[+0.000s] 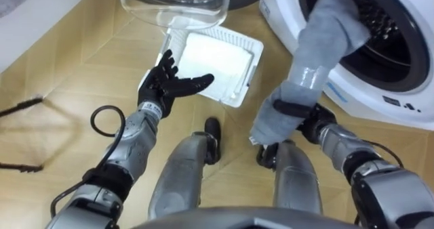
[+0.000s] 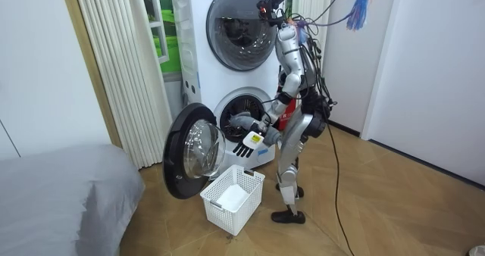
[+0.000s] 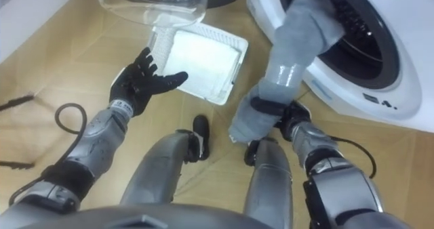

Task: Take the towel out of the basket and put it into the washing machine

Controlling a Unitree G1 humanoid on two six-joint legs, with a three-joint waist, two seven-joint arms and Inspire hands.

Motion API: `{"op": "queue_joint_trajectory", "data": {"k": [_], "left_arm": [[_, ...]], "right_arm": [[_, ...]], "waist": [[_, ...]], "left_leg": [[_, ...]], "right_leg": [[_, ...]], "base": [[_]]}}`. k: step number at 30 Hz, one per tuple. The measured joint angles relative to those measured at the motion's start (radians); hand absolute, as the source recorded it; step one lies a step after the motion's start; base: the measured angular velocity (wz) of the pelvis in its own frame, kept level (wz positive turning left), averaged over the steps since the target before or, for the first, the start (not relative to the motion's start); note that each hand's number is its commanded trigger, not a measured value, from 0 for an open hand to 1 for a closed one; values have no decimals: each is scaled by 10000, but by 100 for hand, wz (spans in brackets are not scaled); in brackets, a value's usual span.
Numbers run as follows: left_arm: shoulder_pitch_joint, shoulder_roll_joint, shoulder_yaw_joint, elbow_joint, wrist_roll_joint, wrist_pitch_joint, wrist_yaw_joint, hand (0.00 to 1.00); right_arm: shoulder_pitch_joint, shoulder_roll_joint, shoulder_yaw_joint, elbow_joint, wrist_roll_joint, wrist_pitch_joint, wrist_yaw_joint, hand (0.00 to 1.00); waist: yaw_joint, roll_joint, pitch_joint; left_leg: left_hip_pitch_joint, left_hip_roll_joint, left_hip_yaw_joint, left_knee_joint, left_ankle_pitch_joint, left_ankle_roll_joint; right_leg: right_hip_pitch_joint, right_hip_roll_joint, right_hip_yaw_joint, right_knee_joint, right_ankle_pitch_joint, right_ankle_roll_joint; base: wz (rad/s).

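The grey towel [image 1: 319, 46] was gripped at its lower part by the curled fingers of the right hand [image 1: 298, 112]. Its upper end was in front of the opening of the washing machine [image 1: 410, 110], far right. The left hand [image 1: 169, 87] was held spread over the white basket [image 1: 254, 59] on the floor, near the open door [image 1: 173, 5].

white laundry basket [image 2: 224, 210] on wooden floor [image 2: 379, 203], grey bed [image 2: 61, 195], pale ribbed curtain [image 2: 121, 67]
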Motion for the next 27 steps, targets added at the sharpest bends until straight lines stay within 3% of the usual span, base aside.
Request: {"op": "queue_joint_trajectory", "data": {"k": [3, 10, 20, 25, 27], "left_arm": [[20, 1, -1, 8, 100, 81, -20, 0], [55, 1, -68, -19, 177, 278, -151, 0], [306, 74, -26, -653, 164, 451, 34, 0], [461, 103, -6, -995, 137, 486, 132, 0], [449, 149, -24, -1034, 143, 566, 148, 0]], "right_arm": [[-34, -115, -180, 42, 279, 48, 87, 100], [-323, -260, -255, 432, 1107, 259, 676, 100], [-332, -558, -383, 821, 3949, 669, 1084, 100], [-520, -944, -1027, 815, 5583, 783, 1113, 100], [-653, -1272, -1087, 783, 6100, 783, 1057, 100]], "waist": [[11, -7, 17], [-8, -16, 31], [-12, -24, 31], [5, -76, 14], [-15, -133, 16]], "left_leg": [[-143, -153, -112, 27, 12, 5], [-170, -195, -100, 116, 32, 15], [-155, -319, -117, 75, 46, 40], [-416, -327, -108, 300, 52, 45], [-498, -311, -94, 424, 52, 46]], "right_leg": [[-155, -57, 3, 136, -48, 31], [-159, -142, -16, 301, -175, 98], [-170, -240, -85, 439, -239, 72], [-460, -244, -1, 656, -247, 65], [-522, -247, 17, 728, -248, 64]], "base": [[10], [7], [2], [0], [0]]}}
